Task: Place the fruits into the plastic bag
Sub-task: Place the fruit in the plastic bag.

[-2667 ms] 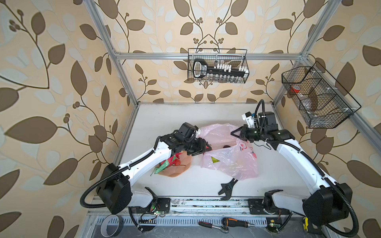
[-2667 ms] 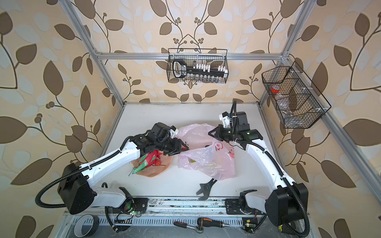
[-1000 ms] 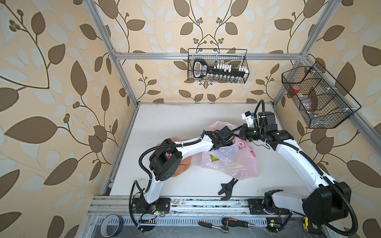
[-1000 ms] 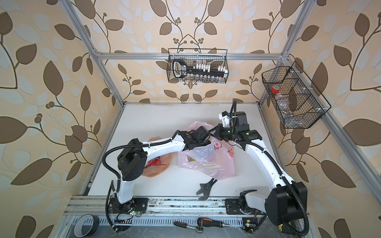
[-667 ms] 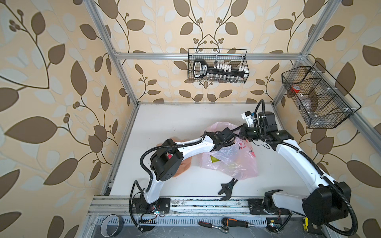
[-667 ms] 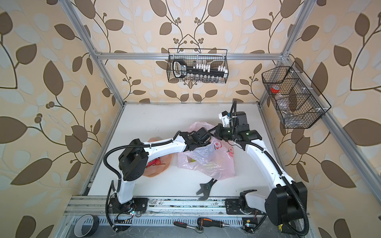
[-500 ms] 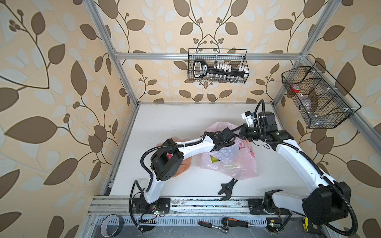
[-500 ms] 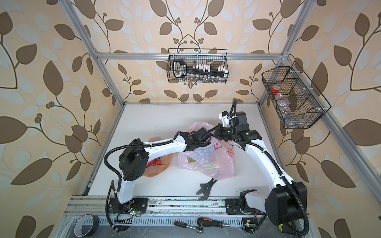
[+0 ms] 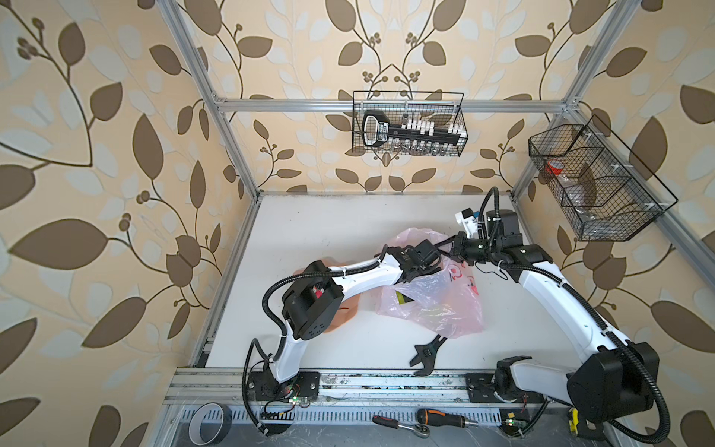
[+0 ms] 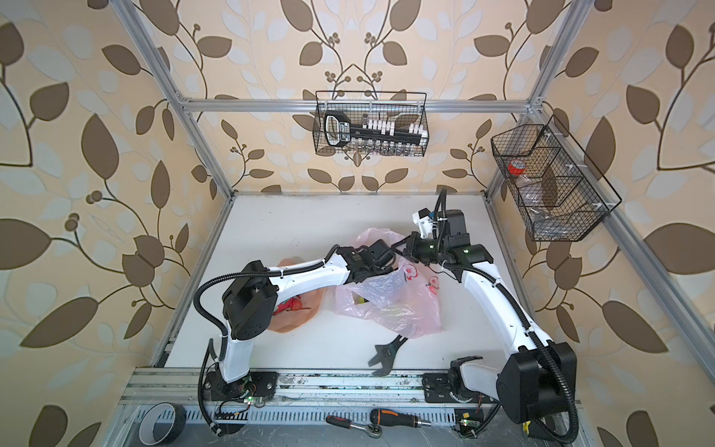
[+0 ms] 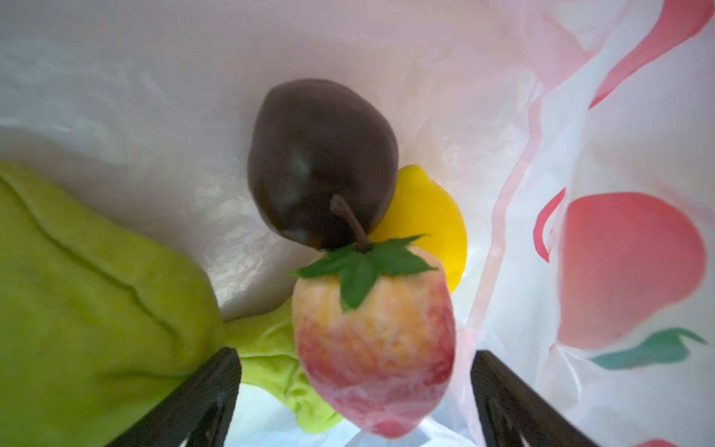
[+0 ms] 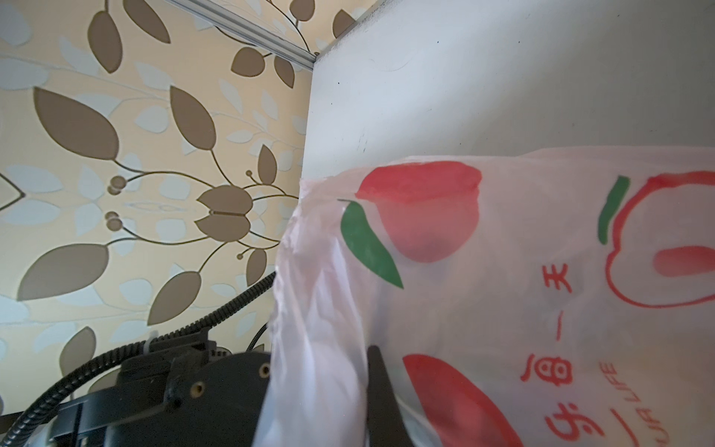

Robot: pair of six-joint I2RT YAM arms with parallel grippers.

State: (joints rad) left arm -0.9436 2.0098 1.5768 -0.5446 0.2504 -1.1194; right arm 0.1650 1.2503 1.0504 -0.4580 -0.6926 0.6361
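Note:
My left gripper [image 11: 356,391] is inside the mouth of the pale pink plastic bag [image 9: 437,305], and it is open. A red-orange strawberry [image 11: 371,340] lies between its black fingers [image 11: 209,398], with a gap on each side. Beyond it in the bag lie a dark purple fruit [image 11: 321,162], a yellow lemon [image 11: 429,224] and a green piece [image 11: 96,309]. My right gripper [image 9: 452,247] is shut on the bag's gathered edge [image 12: 317,348] and holds it up. A red fruit [image 10: 290,303] lies on the peach plate [image 10: 305,313], mostly hidden by the left arm.
A black adjustable wrench [image 9: 427,354] lies just in front of the bag. Wire baskets hang on the back wall [image 9: 410,124] and the right wall [image 9: 596,185]. A ratchet, a screwdriver [image 9: 445,418] and a tape roll [image 9: 209,423] sit below the front rail.
My left gripper has swung from over the peach plate to the bag's mouth and is still moving there. The right arm has held its place with the bag.

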